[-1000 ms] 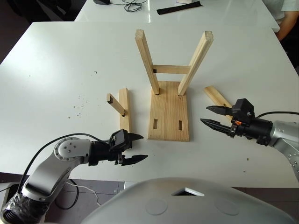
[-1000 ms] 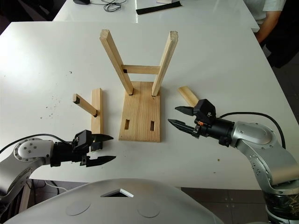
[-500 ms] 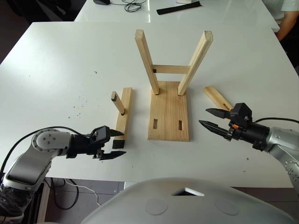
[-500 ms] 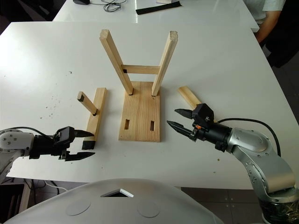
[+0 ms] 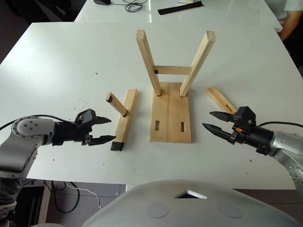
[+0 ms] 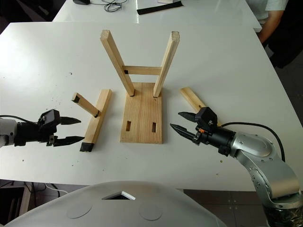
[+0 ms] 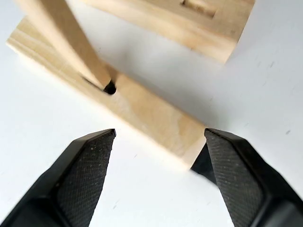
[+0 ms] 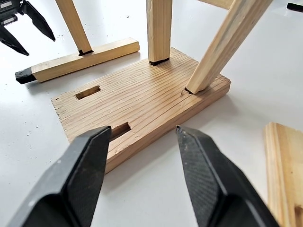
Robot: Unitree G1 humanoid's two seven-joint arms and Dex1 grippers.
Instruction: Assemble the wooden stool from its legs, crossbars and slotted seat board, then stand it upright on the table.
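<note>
Office or lab-type workroom, not home. Large plain white table point(image 5: 57, 61) with glossy top; second white table point(image 5: 236, 12) set close behind it. On far one: tangle of thin black cables point(image 5: 135, 5), flat black strip point(image 5: 181, 7), dark rounded device point(image 5: 102, 2) (mouse perhaps, too cropped to tell). Dark floor point(image 5: 7, 38) alongside.

Four legs, two crossbars and one seat board point(image 5: 171, 112) on one bench point(image 5: 57, 61).
Two legs stand: left standing leg point(image 5: 148, 63), right standing leg point(image 5: 198, 64). Two lie flat: left loose leg point(image 5: 126, 116), right loose leg point(image 5: 219, 100). Crossbars: joining crossbar point(image 5: 173, 70), angled crossbar point(image 5: 117, 105). Two open slots: left slot point(image 5: 157, 125), right slot point(image 5: 182, 126). Two end effectors: left end effector point(image 5: 112, 128), right end effector point(image 5: 207, 119).
</note>
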